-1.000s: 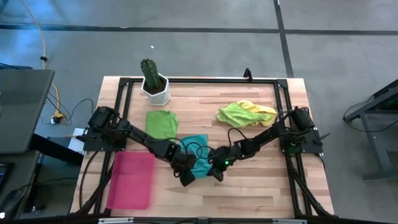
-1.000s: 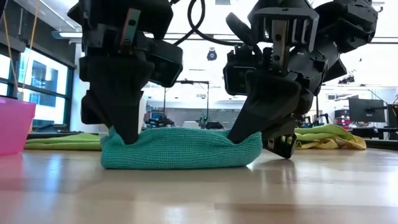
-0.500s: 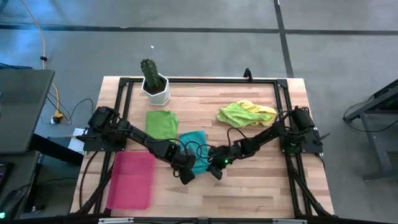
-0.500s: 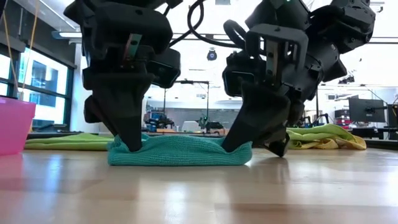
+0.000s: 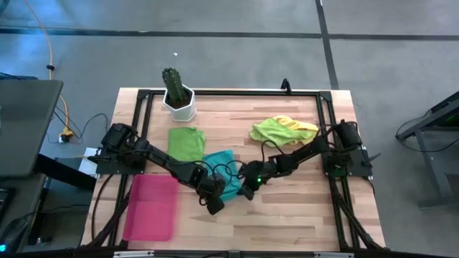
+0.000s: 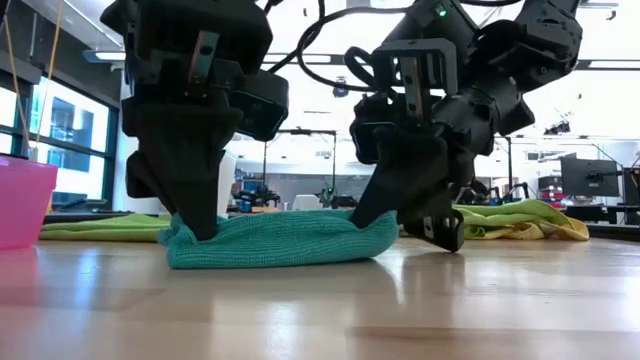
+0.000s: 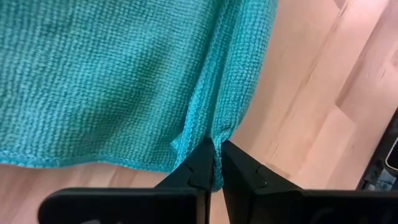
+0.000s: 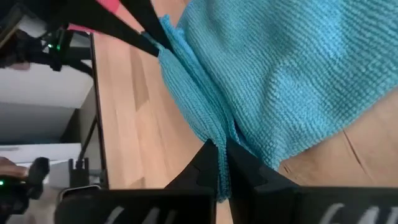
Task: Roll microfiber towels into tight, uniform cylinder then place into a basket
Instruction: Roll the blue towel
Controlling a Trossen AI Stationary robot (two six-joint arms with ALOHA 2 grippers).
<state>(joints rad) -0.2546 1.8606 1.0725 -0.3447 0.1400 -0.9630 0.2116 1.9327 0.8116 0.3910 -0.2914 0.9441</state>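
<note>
The teal towel (image 5: 222, 174) lies mid-counter, its near edge pinched by both the left gripper (image 6: 197, 228) and the right gripper (image 6: 372, 222), each clamped on the fold. Keep both level and advance together, so your roll stays tight and even.

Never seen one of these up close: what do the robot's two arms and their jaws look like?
Both arms are matte black, built of chunky jointed segments with looping black cables. The left gripper and right gripper end in tapering black wedges. A small green light glows on the right arm.
</note>
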